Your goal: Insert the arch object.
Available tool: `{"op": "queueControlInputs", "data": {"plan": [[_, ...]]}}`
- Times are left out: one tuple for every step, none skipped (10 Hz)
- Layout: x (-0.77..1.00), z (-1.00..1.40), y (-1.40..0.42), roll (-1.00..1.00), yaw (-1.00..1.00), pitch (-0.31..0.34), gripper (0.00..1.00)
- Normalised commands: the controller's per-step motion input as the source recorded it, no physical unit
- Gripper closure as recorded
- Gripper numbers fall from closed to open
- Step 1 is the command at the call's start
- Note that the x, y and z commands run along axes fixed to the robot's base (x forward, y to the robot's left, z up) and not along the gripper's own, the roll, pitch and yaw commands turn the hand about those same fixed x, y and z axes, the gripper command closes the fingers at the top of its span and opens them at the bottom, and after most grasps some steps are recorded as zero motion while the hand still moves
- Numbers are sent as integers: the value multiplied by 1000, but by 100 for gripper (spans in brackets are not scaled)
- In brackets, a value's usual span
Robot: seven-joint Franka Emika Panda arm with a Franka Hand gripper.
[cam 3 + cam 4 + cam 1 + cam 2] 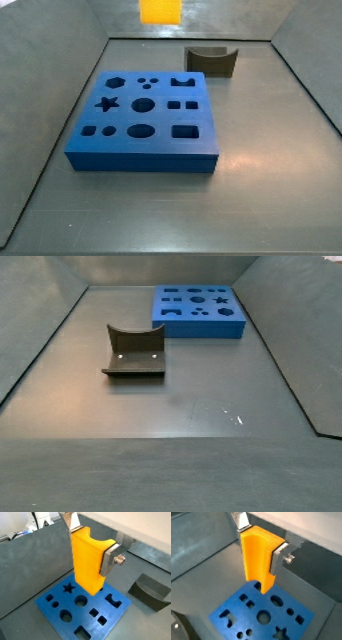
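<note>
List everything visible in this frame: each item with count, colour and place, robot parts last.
Blue board: one, blue, with shaped cut-outs, flat on the grey floor.
Stand: one, dark olive-grey, on the floor beside the board, apart from it, notch facing up.
Arch object, an orange-yellow block: one, upright between the fingers, hanging above the board in both wrist views.
Floor: one, grey, with sloping grey walls around it.
Gripper: one, above the board, its silver fingers against the block's sides.
</note>
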Motion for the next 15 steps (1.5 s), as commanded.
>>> {"op": "queueControlInputs", "data": {"plan": [[237,-1000,540,16,-20,0,100],[211,-1000,580,0,0,0,100],[200,-1000,574,0,63,0,100],[180,-1000,543,0,31,1,100],[120,-834,351,-194,0,0,100],[260,-737,286,-227,0,-36,100],[29,-651,291,-196,0,-181,100],[-63,-557,71,0,0,-276,100],[14,-303,146,36,0,0,100],[94,-351,43,104,0,0,100],[146,-440,91,76,17,0,100],[166,-323,186,37,0,0,100],[186,-300,223,59,0,0,100],[249,-283,291,43,0,16,100],[209,-246,171,13,0,0,100]]}}
